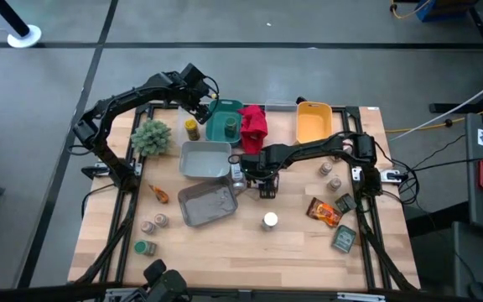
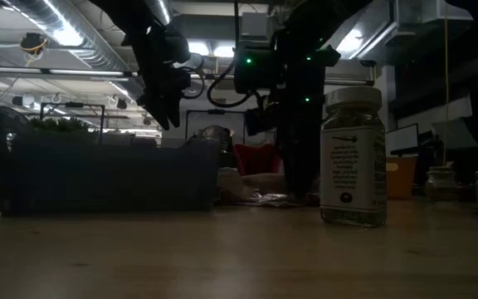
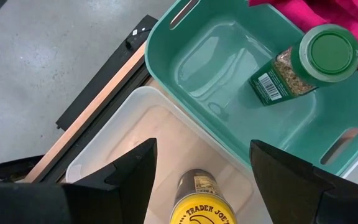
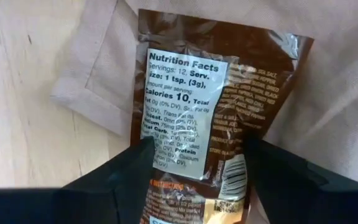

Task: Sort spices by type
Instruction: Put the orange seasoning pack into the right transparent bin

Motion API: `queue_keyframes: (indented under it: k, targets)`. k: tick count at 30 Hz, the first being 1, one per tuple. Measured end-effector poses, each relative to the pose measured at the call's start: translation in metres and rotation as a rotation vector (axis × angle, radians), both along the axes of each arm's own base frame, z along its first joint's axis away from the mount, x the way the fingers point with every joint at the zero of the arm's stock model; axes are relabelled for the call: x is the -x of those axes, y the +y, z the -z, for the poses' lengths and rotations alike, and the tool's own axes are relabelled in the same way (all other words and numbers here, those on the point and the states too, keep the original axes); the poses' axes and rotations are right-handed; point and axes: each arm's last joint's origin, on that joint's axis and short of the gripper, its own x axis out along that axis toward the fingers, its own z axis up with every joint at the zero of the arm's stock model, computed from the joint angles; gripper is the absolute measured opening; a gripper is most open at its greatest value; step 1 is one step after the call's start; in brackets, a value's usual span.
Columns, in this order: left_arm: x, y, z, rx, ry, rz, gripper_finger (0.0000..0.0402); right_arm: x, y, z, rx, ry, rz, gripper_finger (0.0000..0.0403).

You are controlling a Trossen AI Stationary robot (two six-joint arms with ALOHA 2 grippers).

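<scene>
While the left end effector [image 3: 201, 168] hangs open above a yellow-lidded jar [image 3: 202, 202] beside the teal bin [image 3: 229, 93], the right end effector [image 4: 194, 171] straddles a brown packet [image 4: 213, 112] mid-desk, fingers spread, not gripping.

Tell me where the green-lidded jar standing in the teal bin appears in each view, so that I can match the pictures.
High view: the green-lidded jar stands in the teal bin, above the picture's centre.
Low view: cannot be made out.
Left wrist view: upper right, upright inside the bin.
Right wrist view: not in it.
Shared landmark: the teal bin, with the red cloth beside it.
</scene>
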Motion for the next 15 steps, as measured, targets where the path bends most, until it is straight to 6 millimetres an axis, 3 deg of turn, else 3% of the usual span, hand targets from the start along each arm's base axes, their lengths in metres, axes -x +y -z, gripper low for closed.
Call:
queue_keyframes:
  k: [7, 15]
  targets:
    - [0.0, 0.0, 0.0, 0.001, -0.001, -0.003, 0.0241, 0.001, 0.001, 0.008, -0.042, -0.007, -0.006, 0.0188]
    - [0.0, 0.0, 0.0, -0.002, -0.004, -0.003, 0.0241, 0.002, 0.002, 0.009, -0.068, -0.009, -0.008, 0.0072]
